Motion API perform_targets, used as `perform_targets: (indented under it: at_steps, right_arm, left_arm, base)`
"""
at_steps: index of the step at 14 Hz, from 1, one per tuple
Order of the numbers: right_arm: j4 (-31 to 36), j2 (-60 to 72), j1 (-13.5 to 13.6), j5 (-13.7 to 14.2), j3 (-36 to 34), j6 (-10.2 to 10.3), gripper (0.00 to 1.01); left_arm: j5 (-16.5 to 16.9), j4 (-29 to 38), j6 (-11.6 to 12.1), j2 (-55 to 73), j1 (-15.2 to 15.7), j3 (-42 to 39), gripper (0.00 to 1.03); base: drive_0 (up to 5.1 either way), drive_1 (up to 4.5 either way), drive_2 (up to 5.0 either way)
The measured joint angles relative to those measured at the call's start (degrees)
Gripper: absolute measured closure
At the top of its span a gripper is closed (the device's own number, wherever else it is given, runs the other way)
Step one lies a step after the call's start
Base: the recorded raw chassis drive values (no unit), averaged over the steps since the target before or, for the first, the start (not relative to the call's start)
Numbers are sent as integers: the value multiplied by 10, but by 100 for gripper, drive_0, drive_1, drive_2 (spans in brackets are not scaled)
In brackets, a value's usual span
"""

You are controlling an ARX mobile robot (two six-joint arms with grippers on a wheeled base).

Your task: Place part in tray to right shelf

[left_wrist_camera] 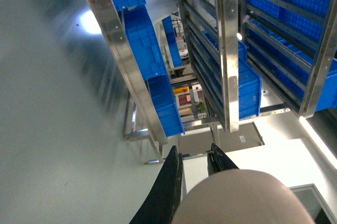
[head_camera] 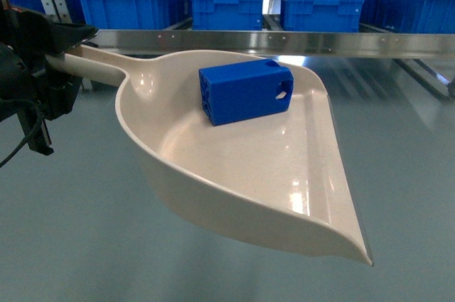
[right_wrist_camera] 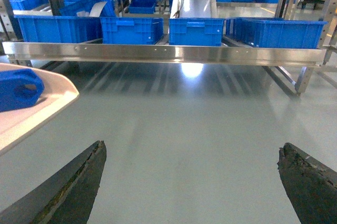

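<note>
The part (head_camera: 245, 92) lies inside the tray (head_camera: 234, 181), toward its back wall, long axis running across the pan. The left gripper (left_wrist_camera: 192, 168) is clenched on the tray handle (head_camera: 99, 66), holding it above the floor. The right gripper (right_wrist_camera: 189, 182) hangs released, just right of the tray lip. The right shelf (head_camera: 284, 42) stands directly beyond.

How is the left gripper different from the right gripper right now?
The left gripper is shut on the tray by its handle, holding it above the floor with the part inside; the right gripper is open and holds nothing. The left gripper's fingers sit close together around the handle, while the right gripper's fingers stand wide apart. Both have dark fingers but only the right gripper faces the right shelf.
</note>
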Motion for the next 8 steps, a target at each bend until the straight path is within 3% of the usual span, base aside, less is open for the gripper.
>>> perform_targets:
  at_steps: [8]
  right_arm:
    - [0,0,0,0,0,0,3]
  left_arm:
    - [0,0,0,0,0,-1,91]
  base:
    - [0,0,0]
